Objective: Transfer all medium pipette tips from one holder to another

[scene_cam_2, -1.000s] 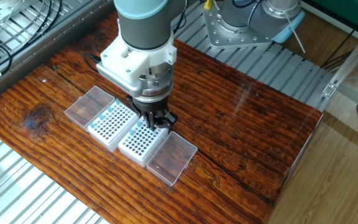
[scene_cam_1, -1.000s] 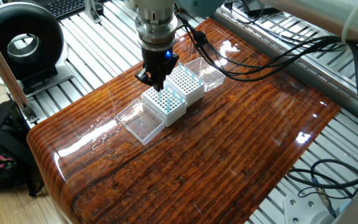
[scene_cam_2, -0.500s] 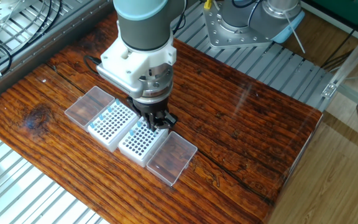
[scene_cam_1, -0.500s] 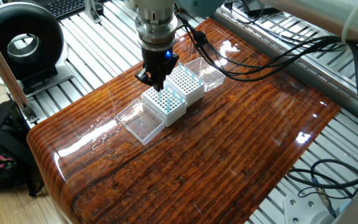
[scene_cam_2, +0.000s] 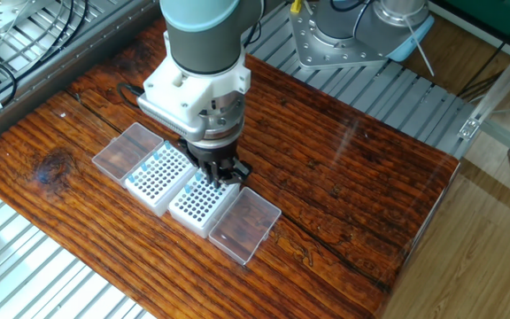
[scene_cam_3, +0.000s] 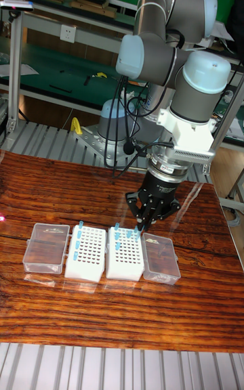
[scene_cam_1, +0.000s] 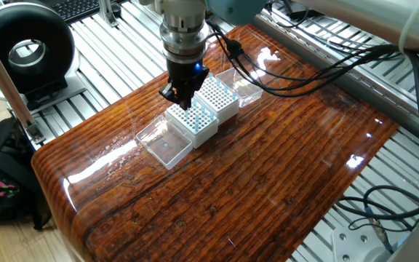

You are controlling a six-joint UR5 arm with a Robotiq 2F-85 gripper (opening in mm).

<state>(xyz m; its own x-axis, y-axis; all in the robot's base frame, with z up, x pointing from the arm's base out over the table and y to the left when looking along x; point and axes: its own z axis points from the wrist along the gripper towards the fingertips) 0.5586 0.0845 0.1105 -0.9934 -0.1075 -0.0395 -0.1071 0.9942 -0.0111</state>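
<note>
Two white grid holders stand side by side, one [scene_cam_3: 86, 256] with four medium pipette tips [scene_cam_3: 80, 226], the other [scene_cam_3: 125, 258] with several light-blue tips [scene_cam_3: 116, 229]. My gripper [scene_cam_3: 140, 226] is low over the back corner of this second holder [scene_cam_2: 204, 204] [scene_cam_1: 193, 122], next to its lid. The dark fingers [scene_cam_2: 220, 174] come together to a narrow point and seem shut on one tip [scene_cam_3: 135, 232] that stands at that corner. In one fixed view the gripper [scene_cam_1: 182, 99] hides that corner.
A clear hinged lid lies open outside each holder [scene_cam_3: 46, 248] [scene_cam_3: 160, 259] [scene_cam_2: 244, 225] [scene_cam_2: 128, 151]. The holders sit on a wooden tabletop [scene_cam_2: 343, 177] ringed by aluminium rails. Cables [scene_cam_1: 304, 73] trail behind the arm, and a black round device [scene_cam_1: 24, 51] stands off the table.
My gripper has shifted only slightly over the same holder corner. The holders, lids and tips have not moved.
</note>
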